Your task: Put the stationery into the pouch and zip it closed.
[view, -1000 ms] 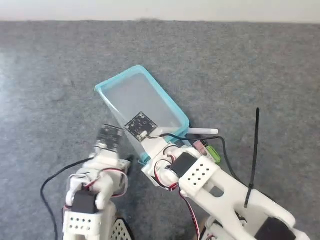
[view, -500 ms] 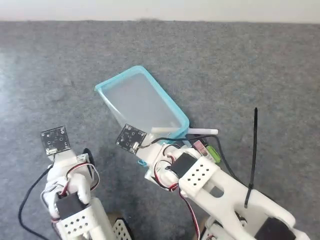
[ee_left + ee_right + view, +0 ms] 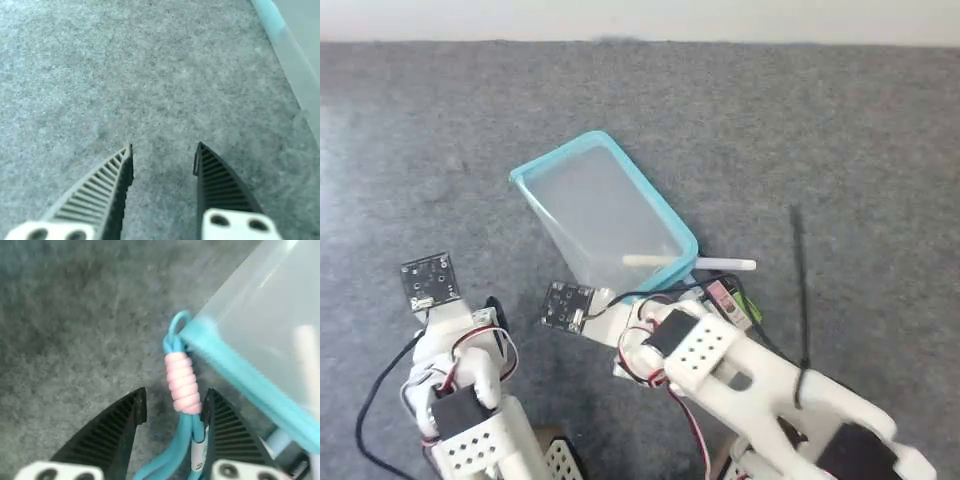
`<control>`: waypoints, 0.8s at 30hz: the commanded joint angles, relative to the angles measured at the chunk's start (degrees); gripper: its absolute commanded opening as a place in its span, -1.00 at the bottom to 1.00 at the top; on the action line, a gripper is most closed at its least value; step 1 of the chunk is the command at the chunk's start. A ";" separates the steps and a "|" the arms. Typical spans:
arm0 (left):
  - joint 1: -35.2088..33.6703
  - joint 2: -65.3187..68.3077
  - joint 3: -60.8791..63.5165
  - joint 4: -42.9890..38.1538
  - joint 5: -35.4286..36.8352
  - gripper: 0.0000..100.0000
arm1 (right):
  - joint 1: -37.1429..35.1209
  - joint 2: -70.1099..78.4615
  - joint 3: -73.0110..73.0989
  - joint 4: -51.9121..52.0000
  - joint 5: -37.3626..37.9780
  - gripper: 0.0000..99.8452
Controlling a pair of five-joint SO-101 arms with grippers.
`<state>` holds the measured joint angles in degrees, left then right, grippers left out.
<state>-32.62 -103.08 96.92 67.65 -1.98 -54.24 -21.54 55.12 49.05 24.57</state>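
**Pouch.** I see the translucent pouch (image 3: 595,205) with a teal zipper rim lying flat on the grey carpet-like table cover (image 3: 820,130), near the middle of the high view. Its open corner points toward the right arm (image 3: 720,360).

**Stationery.** A white pen (image 3: 690,262) lies across that corner. One end shows through the pouch wall and the other end sticks out past the teal rim onto the cover. Just beside it, a small green and pink piece (image 3: 738,300) lies outside the pouch, partly under the right arm; I cannot tell what it is.

**Right gripper.** The right gripper (image 3: 175,391) is low over the cover at the pouch corner, jaws moderately apart. The pink zipper pull (image 3: 182,382), tied on a teal cord loop (image 3: 172,337), sits between the fingers, close to one of them. I cannot tell whether they touch. The jaws are not clamped on it.

**Left gripper.** The left gripper (image 3: 162,150) hangs over bare cover, jaws apart and holding nothing. The left arm (image 3: 460,390) stands well apart from the pouch.
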 commanded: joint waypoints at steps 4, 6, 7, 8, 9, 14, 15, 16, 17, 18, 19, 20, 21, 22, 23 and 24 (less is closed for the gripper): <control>-0.26 -0.88 -0.48 -1.76 0.18 -0.62 | -0.04 8.13 -6.33 -1.89 0.62 -0.61; -0.26 -0.88 -0.48 -1.76 0.18 -0.62 | -0.04 9.19 -6.42 -2.42 0.53 -0.62; -0.26 -0.88 -0.48 -1.76 0.18 -0.62 | -0.04 9.45 -6.42 -2.42 0.35 -0.62; -0.26 -0.88 -0.48 -1.76 0.18 -0.62 | -0.04 9.45 -6.42 -2.59 -0.53 -0.62; -0.26 -0.88 -0.48 -1.76 0.18 -0.62 | -0.04 9.45 -6.51 -2.68 -1.58 -0.62; -0.26 -0.88 -0.48 -1.76 0.26 -0.62 | -0.04 8.31 -7.47 -2.59 -3.87 -0.61; -0.26 -0.88 -0.48 -1.76 0.26 -0.62 | -0.04 7.78 -7.56 -2.59 -3.87 -0.61; -0.26 -0.88 -0.48 -1.76 0.26 -0.62 | -0.04 6.99 -7.56 -2.68 -3.87 -0.61; -0.26 -0.88 -0.48 -1.76 0.26 -0.62 | -0.13 6.02 -7.65 -2.68 -3.78 -0.61; -0.26 -0.88 -0.48 -1.76 0.26 -0.62 | -0.22 5.41 -8.26 -2.42 -3.60 -0.61; -0.18 -0.88 -0.48 -1.76 0.26 -0.62 | -0.31 5.05 -9.14 -2.15 -3.52 -0.61; -0.18 -0.88 -0.48 -1.76 0.26 -0.62 | -0.31 4.79 -9.85 -1.98 -3.52 -0.61; -0.18 -0.88 -0.48 -1.76 0.26 -0.62 | -0.31 4.88 -10.73 -1.63 -3.43 -0.61; -0.18 -0.88 -0.48 -1.76 0.26 -0.62 | -0.31 5.41 -11.34 -1.27 -3.43 -0.61; -0.18 -0.88 -0.48 -1.76 0.26 -0.62 | -0.31 6.11 -11.69 -1.19 -3.43 -0.61; -0.18 -0.88 -0.48 -1.76 0.26 -0.62 | -0.31 7.08 -11.96 -1.19 -3.43 -0.61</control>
<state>-32.62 -103.08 96.92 67.65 -1.98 -54.24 -13.36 47.03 47.38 21.49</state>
